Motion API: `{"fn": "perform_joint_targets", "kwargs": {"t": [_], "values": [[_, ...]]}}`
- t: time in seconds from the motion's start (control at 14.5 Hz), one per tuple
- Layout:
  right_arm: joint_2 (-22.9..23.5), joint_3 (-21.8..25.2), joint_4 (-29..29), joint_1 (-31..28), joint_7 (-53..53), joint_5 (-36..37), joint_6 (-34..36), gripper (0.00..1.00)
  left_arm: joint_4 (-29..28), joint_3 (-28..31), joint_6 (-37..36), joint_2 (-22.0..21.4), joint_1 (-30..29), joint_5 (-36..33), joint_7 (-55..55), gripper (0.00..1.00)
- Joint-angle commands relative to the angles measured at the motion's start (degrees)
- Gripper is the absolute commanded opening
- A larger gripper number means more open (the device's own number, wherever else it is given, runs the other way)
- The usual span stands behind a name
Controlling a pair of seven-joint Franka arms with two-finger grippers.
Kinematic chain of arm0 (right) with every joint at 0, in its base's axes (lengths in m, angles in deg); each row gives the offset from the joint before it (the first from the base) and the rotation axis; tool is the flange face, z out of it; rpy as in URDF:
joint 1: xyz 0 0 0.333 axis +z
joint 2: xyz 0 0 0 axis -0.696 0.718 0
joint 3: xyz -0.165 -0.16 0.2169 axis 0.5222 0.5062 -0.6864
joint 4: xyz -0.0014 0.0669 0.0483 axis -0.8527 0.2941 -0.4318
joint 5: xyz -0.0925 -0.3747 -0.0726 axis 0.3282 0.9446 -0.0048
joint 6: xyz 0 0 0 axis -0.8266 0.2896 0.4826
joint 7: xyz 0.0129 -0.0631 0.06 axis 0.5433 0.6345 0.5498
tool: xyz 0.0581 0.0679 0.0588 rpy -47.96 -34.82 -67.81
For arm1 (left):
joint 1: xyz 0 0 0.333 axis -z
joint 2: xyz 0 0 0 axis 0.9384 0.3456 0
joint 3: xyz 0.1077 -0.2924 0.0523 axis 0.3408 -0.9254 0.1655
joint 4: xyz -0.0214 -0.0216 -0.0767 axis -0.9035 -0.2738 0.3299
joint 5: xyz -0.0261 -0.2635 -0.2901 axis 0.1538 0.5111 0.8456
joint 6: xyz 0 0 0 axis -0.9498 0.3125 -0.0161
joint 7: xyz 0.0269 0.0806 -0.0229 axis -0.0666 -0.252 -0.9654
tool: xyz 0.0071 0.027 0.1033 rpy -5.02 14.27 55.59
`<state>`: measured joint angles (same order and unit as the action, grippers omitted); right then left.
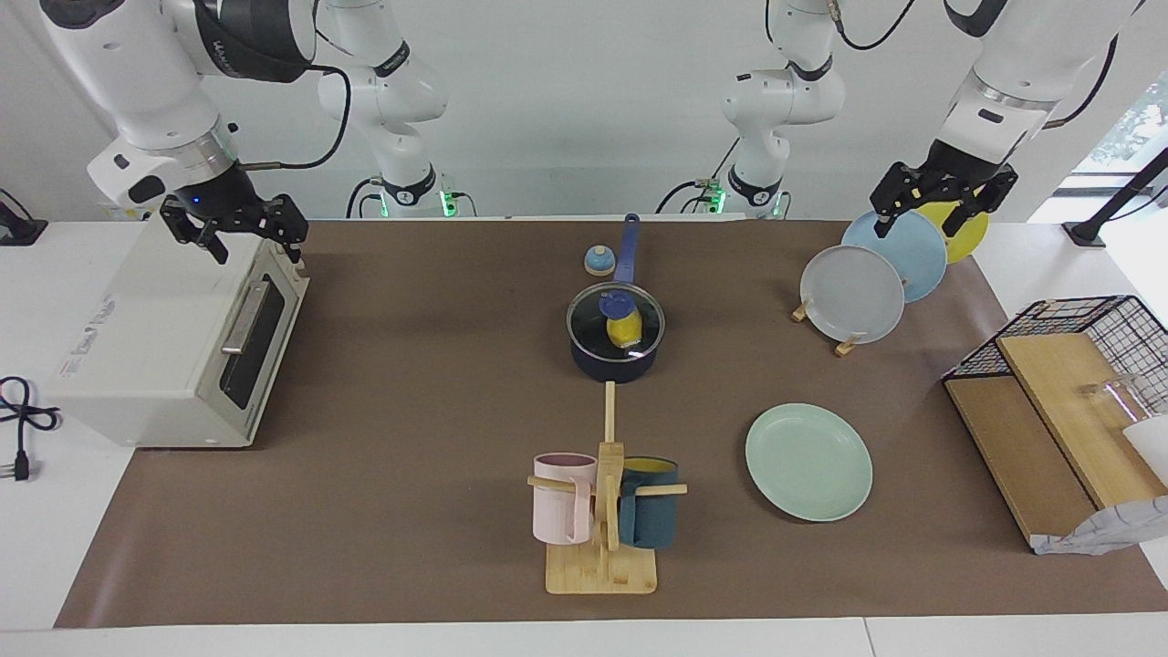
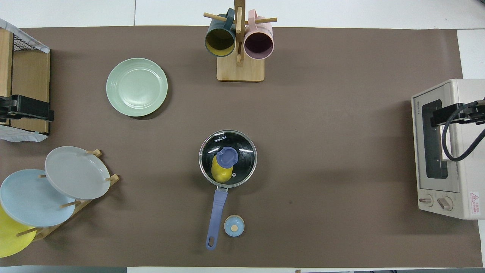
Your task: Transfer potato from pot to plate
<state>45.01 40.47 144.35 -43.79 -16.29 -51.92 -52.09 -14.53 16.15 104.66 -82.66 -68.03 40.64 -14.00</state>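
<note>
The dark navy pot (image 1: 613, 363) (image 2: 216, 210) stands mid-table with its long blue handle toward the robots. A glass lid with a blue knob (image 1: 591, 319) (image 2: 227, 143) rests on it. The yellow potato (image 1: 627, 331) (image 2: 220, 174) lies inside the pot and shows through the lid. The mint-green plate (image 1: 808, 461) (image 2: 136, 87) lies flat, farther from the robots than the pot, toward the left arm's end. My left gripper (image 1: 917, 224) (image 2: 26, 109) is open and empty above the table's end, by the wire basket. My right gripper (image 1: 260, 246) (image 2: 452, 113) is open and empty above the toaster oven.
A small blue round object (image 1: 599, 261) (image 2: 234, 225) sits beside the pot's handle. A mug tree (image 1: 602, 547) (image 2: 240, 70) holds a pink and a teal mug. A rack (image 1: 844, 347) holds grey, blue and yellow plates. A toaster oven (image 1: 164, 365) and a wire basket (image 1: 1086, 319) stand at the table's ends.
</note>
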Motion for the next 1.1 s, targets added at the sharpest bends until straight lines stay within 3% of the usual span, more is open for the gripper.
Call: {"fn": "perform_joint_targets", "kwargs": {"t": [0.0,0.62,0.76,0.89,1.03], "values": [[-0.46,-0.44,0.52,-0.85,-0.75,-1.2,-0.74,1.0,-1.68,-0.48,1.1,-1.24,-0.96,0.31,-0.31,1.0],[-0.73,-0.61,1.13,-0.76,-1.18,-1.55,-0.91,1.0,-1.59,-0.48,1.02,-1.24,-0.96,0.4,-0.39,1.0],[0.06,-1.92,0.79,1.24,-1.01,-5.39,-5.02,1.0,-1.59,-0.48,0.93,-1.33,-0.96,0.31,-0.13,1.0],[3.82,-2.81,-1.3,5.99,5.01,-6.2,-5.66,1.0,-1.59,-0.48,1.02,-1.51,-0.96,0.31,0.05,1.0],[10.49,-3.34,-9.27,11.69,12.15,-6.12,-4.96,1.0,-1.5,-0.48,1.11,-1.51,-0.96,0.31,0.13,1.0]]}}
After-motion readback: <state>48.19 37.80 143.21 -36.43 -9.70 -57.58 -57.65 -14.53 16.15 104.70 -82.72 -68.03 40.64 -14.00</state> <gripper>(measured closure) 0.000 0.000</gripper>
